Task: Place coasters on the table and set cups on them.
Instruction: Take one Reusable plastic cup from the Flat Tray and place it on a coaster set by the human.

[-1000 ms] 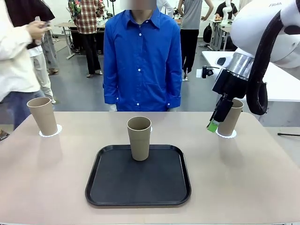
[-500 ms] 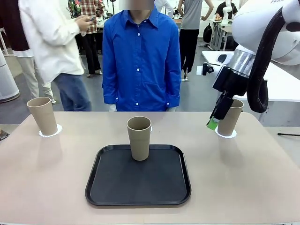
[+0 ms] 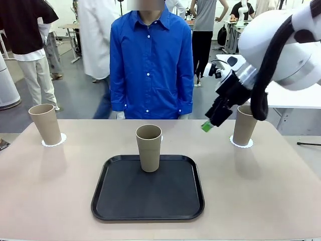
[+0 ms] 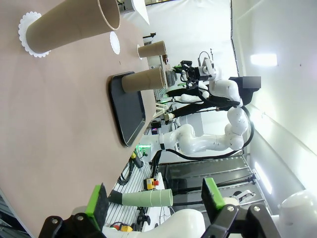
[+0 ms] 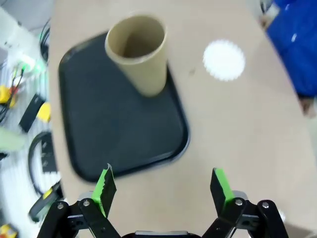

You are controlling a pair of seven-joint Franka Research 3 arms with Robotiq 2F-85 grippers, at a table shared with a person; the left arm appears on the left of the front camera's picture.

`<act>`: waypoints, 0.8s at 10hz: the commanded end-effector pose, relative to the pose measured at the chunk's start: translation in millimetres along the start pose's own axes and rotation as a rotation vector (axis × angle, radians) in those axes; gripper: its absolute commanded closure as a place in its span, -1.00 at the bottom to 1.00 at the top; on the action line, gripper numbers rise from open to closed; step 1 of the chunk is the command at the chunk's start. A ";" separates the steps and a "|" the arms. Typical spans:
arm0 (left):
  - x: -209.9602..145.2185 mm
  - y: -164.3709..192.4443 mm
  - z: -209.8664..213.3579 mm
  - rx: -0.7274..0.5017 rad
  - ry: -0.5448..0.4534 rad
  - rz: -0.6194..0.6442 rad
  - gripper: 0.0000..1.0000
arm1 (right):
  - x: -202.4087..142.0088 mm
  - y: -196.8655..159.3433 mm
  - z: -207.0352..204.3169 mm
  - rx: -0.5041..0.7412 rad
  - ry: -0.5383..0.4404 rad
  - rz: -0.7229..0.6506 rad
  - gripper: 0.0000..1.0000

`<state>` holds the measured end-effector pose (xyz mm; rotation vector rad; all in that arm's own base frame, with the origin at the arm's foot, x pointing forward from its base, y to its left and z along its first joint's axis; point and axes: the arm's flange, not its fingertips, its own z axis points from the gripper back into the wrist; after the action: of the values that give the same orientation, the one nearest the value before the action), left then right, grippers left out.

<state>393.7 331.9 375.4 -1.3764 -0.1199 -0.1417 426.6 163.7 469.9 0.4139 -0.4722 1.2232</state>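
On the table [image 3: 281,191], 2 of 3 sets look done. The left cup [image 3: 45,123] sits on the left coaster [image 3: 56,142], and the right cup [image 3: 244,125] on the right coaster [image 3: 241,144]. The middle cup [image 3: 149,147] stands upright on the black tray [image 3: 148,201], near its far edge. The bare coaster [image 5: 224,60] lies flat on the table just beyond the tray w/ nothing on it.

Step in hand, imo: the last cup. The right gripper [image 5: 162,176] hangs in the air between the right cup and the middle cup. Its jaws are wide apart and empty, w/ the middle cup + bare coaster ahead of it. The left gripper [image 4: 154,188] is also wide apart and empty, well apart from the left cup.

Next move needs:
- Jaws down around the middle cup's wall approx mid-height.
- A gentle close; the thin tapered wall prob dents or slips.
- Lift clear of the tray lip.
- Carry over the short gap, then set it down centred and upright on the bare coaster.
- Don't nudge the doily. It's light paper and likely shifts.

Count: cups 3, coasters 3 (2 covered, 1 bare), tray 1, grippers 2.
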 end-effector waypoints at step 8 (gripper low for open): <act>-1.7 -2.4 0.0 0.001 -0.005 -0.001 -1.00 | -44.5 -15.4 -75.4 0.208 -0.448 0.214 -1.00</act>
<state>393.6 331.9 375.3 -1.3766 -0.1199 -0.1415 435.9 161.1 385.1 0.8693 -0.7941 1.3506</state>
